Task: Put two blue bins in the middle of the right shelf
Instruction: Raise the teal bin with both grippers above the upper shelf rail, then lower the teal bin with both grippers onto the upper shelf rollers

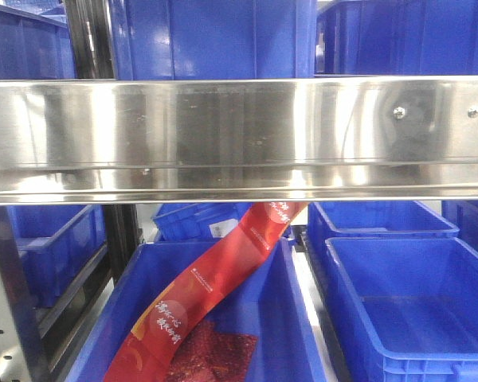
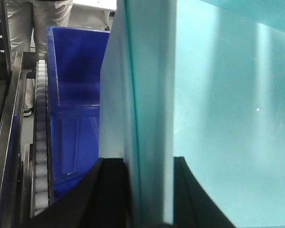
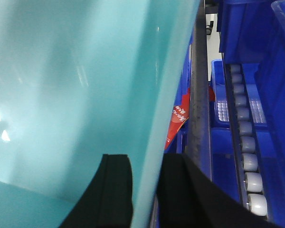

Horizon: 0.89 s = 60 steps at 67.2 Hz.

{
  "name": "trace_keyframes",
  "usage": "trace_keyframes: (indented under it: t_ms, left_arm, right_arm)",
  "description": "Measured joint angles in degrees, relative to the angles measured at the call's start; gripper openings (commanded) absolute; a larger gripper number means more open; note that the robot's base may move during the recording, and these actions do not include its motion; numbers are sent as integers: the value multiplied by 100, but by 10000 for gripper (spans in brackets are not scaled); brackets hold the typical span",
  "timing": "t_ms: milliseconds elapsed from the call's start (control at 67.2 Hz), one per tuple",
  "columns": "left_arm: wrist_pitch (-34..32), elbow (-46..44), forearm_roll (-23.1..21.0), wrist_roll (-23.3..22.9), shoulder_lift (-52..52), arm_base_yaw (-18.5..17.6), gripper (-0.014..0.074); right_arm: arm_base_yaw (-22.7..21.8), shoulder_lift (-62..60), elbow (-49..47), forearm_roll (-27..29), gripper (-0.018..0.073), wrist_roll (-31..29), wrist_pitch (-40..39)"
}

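Steel shelf beam (image 1: 239,135) spanned the front view, blue bins (image 1: 406,310) stored below. Left end effector (image 2: 149,190) and right end effector (image 3: 145,190) each were clamped on a bin wall (image 2: 218,118), rendered teal. Bin carried, placement apparently pending.

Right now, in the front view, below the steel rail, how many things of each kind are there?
blue bins: 6
red printed strip: 1
dark red packet: 1
Total: 8
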Motion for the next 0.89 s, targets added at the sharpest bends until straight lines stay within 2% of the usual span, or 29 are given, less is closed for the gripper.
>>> trace_keyframes:
  t_ms: [283, 461, 595, 893]
  left_arm:
    - [45, -3, 0, 0, 0, 0, -111]
    - [1075, -24, 92, 0, 12, 0, -111]
    - [1754, 108, 345, -31, 72, 0, -111]
    - [2422, 736, 795, -55, 129, 0, -111]
  right_arm:
    - [0, 0, 0, 0, -162, 0, -53]
    - [0, 60, 0, 0, -162, -226, 407]
    - [0, 280, 0, 146, -162, -331, 910]
    - [11, 762, 0, 377, -162, -442, 1315]
